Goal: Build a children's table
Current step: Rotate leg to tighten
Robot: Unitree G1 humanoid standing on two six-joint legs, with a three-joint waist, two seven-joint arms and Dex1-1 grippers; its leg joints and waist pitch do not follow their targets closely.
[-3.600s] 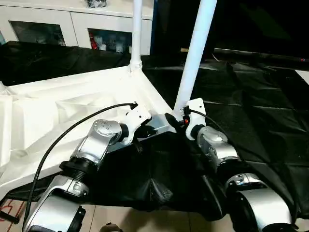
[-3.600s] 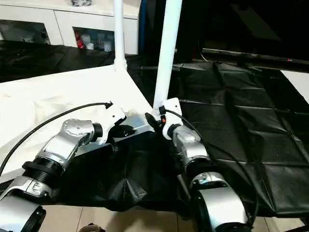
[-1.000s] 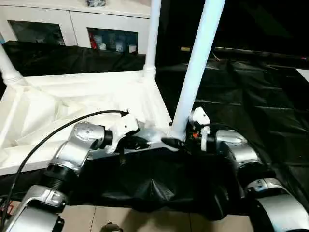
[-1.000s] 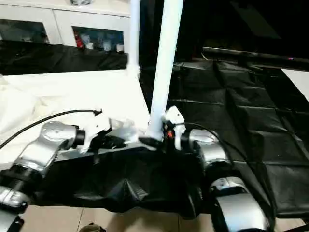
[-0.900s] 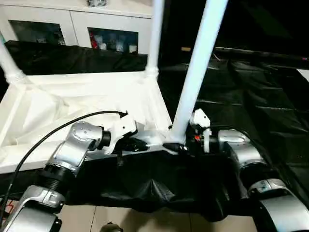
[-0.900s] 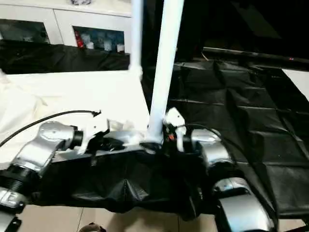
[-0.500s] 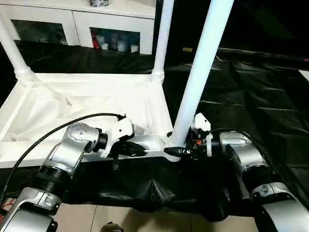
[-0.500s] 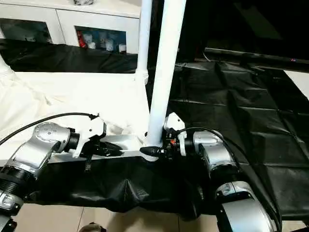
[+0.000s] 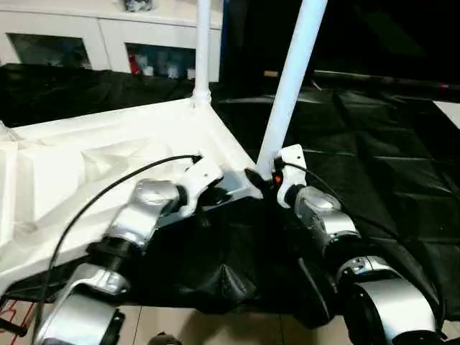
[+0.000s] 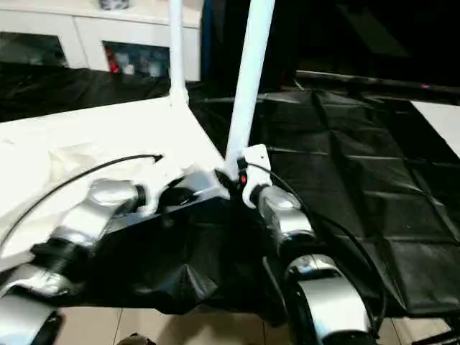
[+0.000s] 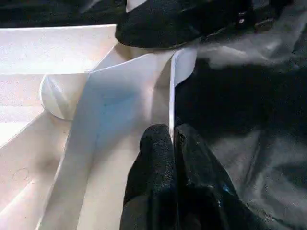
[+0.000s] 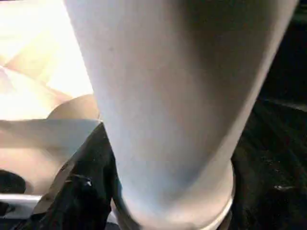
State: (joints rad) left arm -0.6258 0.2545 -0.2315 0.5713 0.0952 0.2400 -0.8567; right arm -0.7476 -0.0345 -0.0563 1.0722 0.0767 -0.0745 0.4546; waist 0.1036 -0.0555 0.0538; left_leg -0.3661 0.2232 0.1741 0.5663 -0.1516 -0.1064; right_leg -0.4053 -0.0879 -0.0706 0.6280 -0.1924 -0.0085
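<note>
Table top (image 9: 108, 158): upside down on black sheet, two legs up at right-side corners.
Near leg (image 9: 287, 93): long axis upright, base in near-right corner socket.
R hand (image 9: 260, 180): nearer, fingers clasped round leg base.
L hand (image 11: 168, 143): pinched on top's near rim, just beside.

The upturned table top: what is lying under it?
A black sheet spreads under the table top and drapes over the near edge. What the sheet rests on is covered, apart from a strip of tiled floor showing below it.
</note>
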